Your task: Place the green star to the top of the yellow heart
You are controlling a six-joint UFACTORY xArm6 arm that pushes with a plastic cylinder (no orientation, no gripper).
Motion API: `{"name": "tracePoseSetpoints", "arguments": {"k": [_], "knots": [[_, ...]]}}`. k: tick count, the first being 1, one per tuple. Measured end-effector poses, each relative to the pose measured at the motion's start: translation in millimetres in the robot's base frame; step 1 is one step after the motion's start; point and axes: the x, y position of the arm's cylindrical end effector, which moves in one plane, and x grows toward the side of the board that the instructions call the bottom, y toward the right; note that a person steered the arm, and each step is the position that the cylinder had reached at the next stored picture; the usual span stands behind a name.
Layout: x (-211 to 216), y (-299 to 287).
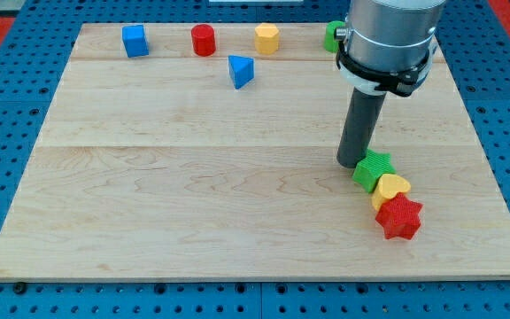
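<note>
The green star (pixel 373 168) lies at the view's lower right on the wooden board. It touches the yellow heart (pixel 390 190) just below and right of it. A red star (pixel 401 218) touches the heart's lower side, so the three form a short diagonal chain. My tip (pixel 351 164) stands on the board just left of the green star, at its upper left edge, touching or nearly touching it. The dark rod rises from there to the grey arm body at the view's top.
Along the view's top edge sit a blue cube (pixel 135 41), a red cylinder (pixel 203 40), a yellow block (pixel 266 38) and a green block (pixel 333 35) partly hidden by the arm. A blue triangle (pixel 241 71) lies below them.
</note>
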Motion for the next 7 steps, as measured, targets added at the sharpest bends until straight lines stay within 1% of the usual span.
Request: {"name": "tracePoseSetpoints", "arguments": {"k": [1,2,4,5,6,7], "knots": [[0.0,3.9],[1.2,21.0],[2.0,28.4],[-3.2,51.6],[-3.7,61.8],[-6.1,61.8]]}}
